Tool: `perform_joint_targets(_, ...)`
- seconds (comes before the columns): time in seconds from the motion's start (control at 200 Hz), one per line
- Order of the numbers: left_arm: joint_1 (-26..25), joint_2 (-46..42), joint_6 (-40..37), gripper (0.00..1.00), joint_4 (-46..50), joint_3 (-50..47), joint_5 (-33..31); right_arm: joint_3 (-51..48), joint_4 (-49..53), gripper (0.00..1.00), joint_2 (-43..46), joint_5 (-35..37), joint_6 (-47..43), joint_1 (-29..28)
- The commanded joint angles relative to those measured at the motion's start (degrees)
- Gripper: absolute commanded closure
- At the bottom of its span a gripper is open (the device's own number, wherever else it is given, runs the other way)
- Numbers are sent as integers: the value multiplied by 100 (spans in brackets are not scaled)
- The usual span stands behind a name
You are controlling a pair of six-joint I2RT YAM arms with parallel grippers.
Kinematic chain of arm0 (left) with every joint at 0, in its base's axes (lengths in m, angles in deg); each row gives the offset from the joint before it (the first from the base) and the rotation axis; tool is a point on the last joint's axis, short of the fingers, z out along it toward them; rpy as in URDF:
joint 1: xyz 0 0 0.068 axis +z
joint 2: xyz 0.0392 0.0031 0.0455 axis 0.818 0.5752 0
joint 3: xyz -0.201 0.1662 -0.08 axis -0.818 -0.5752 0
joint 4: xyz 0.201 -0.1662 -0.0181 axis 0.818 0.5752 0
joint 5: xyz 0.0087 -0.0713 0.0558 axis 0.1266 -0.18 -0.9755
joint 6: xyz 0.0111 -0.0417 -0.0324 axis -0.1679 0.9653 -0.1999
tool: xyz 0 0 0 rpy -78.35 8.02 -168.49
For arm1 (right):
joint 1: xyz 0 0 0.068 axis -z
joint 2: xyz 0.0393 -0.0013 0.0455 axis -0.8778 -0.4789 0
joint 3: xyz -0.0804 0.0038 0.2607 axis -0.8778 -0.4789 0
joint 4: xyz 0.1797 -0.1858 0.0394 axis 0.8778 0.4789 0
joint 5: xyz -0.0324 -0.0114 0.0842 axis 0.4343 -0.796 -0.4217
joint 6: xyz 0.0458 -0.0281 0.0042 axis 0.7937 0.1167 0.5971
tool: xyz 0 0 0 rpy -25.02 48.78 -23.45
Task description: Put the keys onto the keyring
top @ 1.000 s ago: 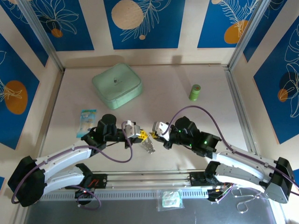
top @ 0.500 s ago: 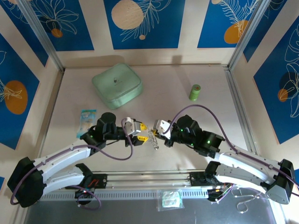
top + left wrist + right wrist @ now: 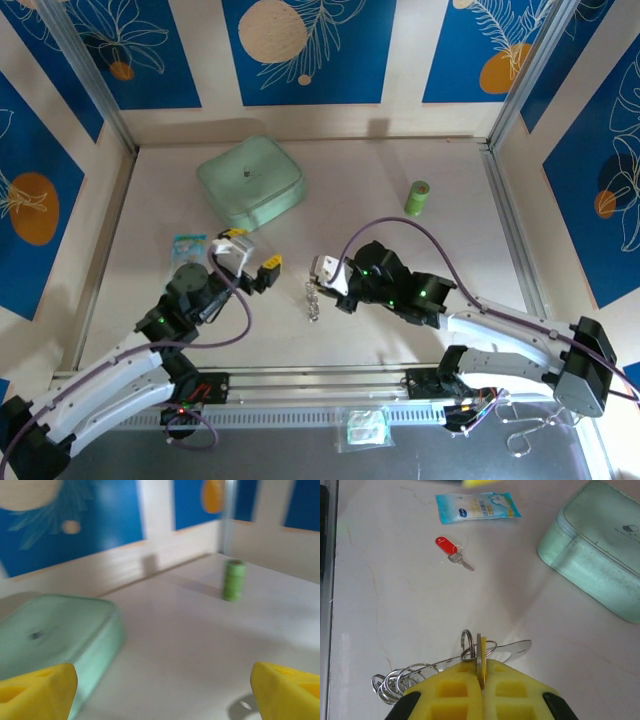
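**Left gripper** [image 3: 252, 250]: arm bent, jaws spread wide and empty, just in front of the mint case [image 3: 250, 185]. **Right gripper** [image 3: 481, 682]: front-right of the case, jaws pinched on the keyring [image 3: 470, 645]. The red key [image 3: 451, 550] lies on bare table [image 3: 395, 605] before the case.

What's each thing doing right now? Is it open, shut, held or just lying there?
Left end effector: open, empty.
Right end effector: shut on the small yellow-headed key.
Silver chain keyring: bunched at that grip, touching the key.
Small red-headed key: lying loose on the table.
Mint green zip case: closed.
Green roll: standing upright.
Blue packet: lying flat.
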Motion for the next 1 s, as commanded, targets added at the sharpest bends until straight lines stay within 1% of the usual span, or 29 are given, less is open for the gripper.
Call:
perform_joint_targets(0.0, 44, -279, 598, 11, 523, -46, -1772, 533, -639, 100, -416, -349, -115, -69)
perform_joint_targets(0.12, 79, -497, 1002, 11, 885, -50, -2606, 1034, -972, 100, -1056, -633, -193, -77)
perform_joint_targets(0.2, 99, -644, 1194, 11, 1113, -39, -3053, 1371, -1161, 100, -1464, -755, -229, -77)
perform_joint_targets(0.315, 115, -919, 1329, 11, 1369, -22, -3517, 1742, -1308, 100, -2002, -781, -242, -79)
perform_joint_targets(0.41, 115, -1162, 1329, 12, 1510, -36, -3727, 1666, -1451, 100, -2251, -713, -199, -22)
perform_joint_targets(0.505, 119, -1308, 1280, 12, 1515, -99, -3682, 1272, -1522, 100, -2278, -655, -216, 62)
perform_joint_targets(0.585, 115, -1315, 1283, 12, 1514, -150, -3572, 925, -1350, 100, -2204, -500, -410, 105)
perform_joint_targets(0.8, 123, -1033, 1343, 12, 1428, -153, -3315, 400, -81, 100, -1701, -143, -941, 236)
perform_joint_targets(0.92, 126, -814, 1355, 12, 1339, -144, -3126, 355, 791, 100, -1589, 83, -1137, 272)
perform_joint_targets(0.995, 123, -668, 1360, 12, 1312, -127, -2980, 308, 1123, 100, -1553, 312, -1259, 294)
